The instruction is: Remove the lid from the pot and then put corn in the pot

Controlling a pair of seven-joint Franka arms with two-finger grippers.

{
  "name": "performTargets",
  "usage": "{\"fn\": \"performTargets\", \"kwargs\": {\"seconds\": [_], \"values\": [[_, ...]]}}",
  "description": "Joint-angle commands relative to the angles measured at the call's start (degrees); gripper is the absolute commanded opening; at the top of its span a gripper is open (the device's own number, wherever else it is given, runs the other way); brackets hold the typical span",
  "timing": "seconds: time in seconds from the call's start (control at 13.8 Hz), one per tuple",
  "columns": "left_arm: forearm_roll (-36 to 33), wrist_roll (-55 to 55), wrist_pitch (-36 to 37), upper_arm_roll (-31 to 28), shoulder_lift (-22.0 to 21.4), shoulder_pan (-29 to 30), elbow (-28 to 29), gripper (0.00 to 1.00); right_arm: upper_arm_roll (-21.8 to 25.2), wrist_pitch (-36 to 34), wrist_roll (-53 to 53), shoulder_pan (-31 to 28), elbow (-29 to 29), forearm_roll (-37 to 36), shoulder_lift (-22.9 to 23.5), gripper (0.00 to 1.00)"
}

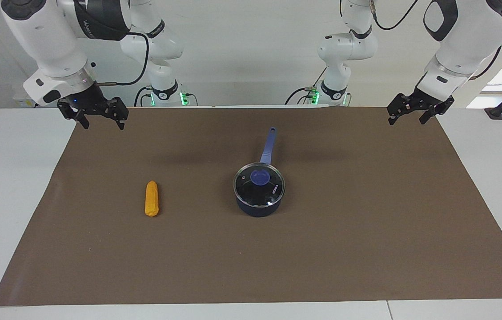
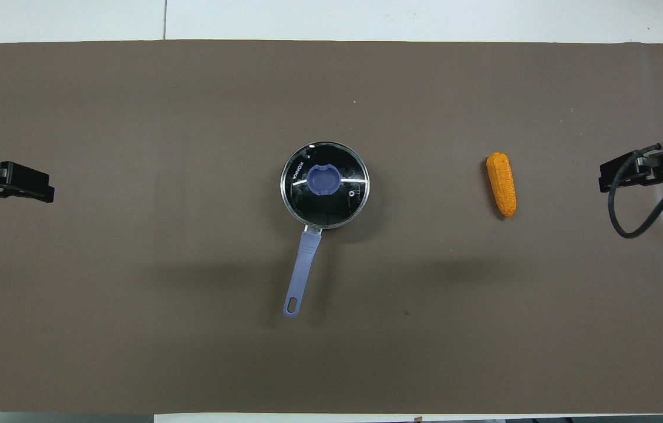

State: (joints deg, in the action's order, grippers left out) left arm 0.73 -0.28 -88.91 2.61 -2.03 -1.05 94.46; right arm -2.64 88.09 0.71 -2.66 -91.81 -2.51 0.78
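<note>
The dark blue pot (image 1: 257, 208) stands at the middle of the brown mat, its light blue handle (image 1: 268, 144) pointing toward the robots. The glass lid (image 1: 259, 184) with a blue knob sits closed on it. In the overhead view the lid (image 2: 324, 184) covers the pot, and the handle (image 2: 302, 270) shows. The orange-yellow corn (image 1: 151, 198) lies on the mat toward the right arm's end, also in the overhead view (image 2: 501, 184). My right gripper (image 1: 102, 122) hangs open and empty over the mat's right end near its base. My left gripper (image 1: 407, 119) hangs open and empty over the mat's left end.
The brown mat (image 1: 322, 258) covers most of the white table (image 1: 10, 200). In the overhead view the left gripper (image 2: 43, 191) and right gripper (image 2: 604, 179) show at the mat's two ends. A black cable (image 2: 642, 205) loops by the right gripper.
</note>
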Motion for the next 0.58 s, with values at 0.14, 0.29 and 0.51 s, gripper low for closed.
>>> {"fn": "performTargets", "kwargs": {"seconds": [0.14,0.29,0.51], "values": [[-1.0,-0.51,0.23,0.11,-1.31,-0.19,1.25,1.0,-0.35,0.06,-1.59,-0.94,-0.47,1.28,-0.51,1.0],[-0.82,-0.86,-0.91,0.11,-1.66,-0.36,2.38,1.0,-0.35,0.15,-1.59,-0.85,-0.47,1.28,-0.6,1.0],[0.06,-5.14,-7.23,0.11,-0.35,-5.34,2.31,1.0,-0.35,-0.11,-1.59,-0.85,-0.56,1.28,-0.6,1.0]]}}
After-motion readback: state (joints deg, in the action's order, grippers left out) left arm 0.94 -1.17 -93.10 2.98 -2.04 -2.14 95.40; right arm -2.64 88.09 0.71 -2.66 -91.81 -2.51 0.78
